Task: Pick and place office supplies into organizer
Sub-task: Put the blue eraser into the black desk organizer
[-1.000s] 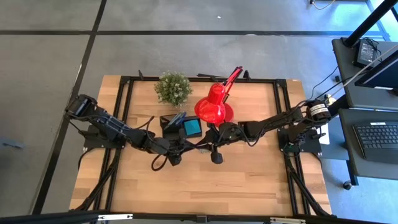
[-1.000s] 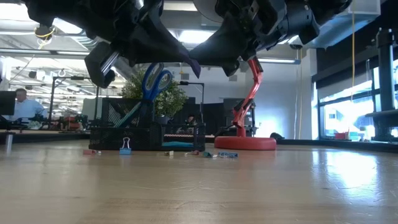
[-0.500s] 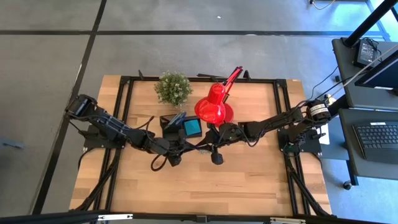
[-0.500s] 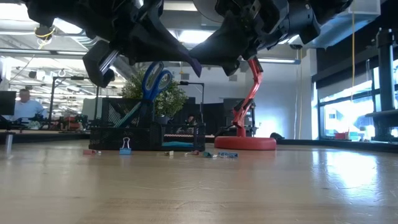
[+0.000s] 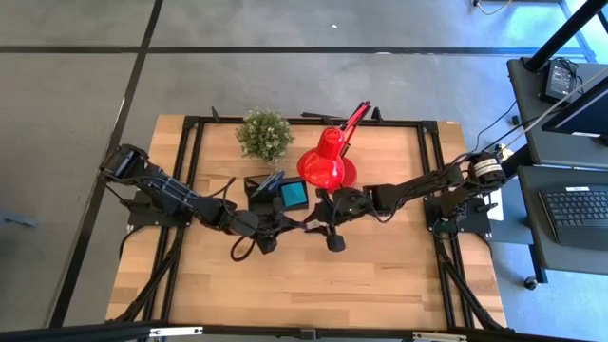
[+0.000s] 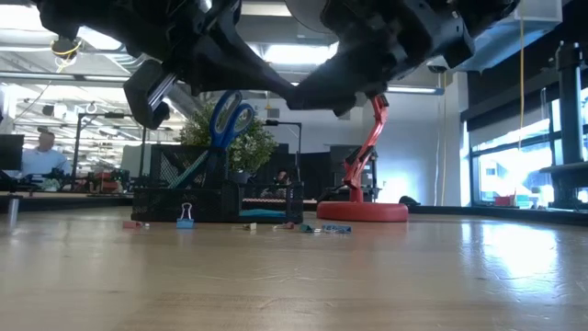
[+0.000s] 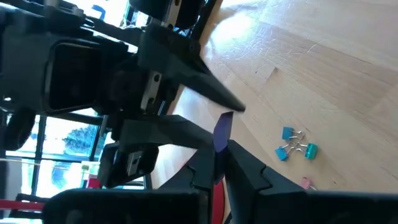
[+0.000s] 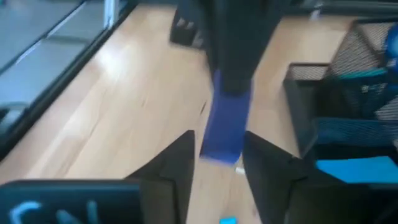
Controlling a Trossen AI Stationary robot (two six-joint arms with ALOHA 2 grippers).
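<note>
Purple piece [image 7: 221,132] pinched in left pincer [image 7: 219,163]; right pincer [image 8: 216,163] apart around it.

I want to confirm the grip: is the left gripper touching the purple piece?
Touching. The left wrist view shows the purple piece pinched between the two fingers of the left gripper.

place: robotics lab or open workshop | floor: grey concrete [image 5: 76,95] around a framed wooden table [image 5: 380,275] | upper right, high view: side desk with keyboard [image 5: 578,211] | low view: ceiling strip lights [image 6: 32,60], seated person [image 6: 39,154] at far left, big windows [image 6: 514,138] right
</note>
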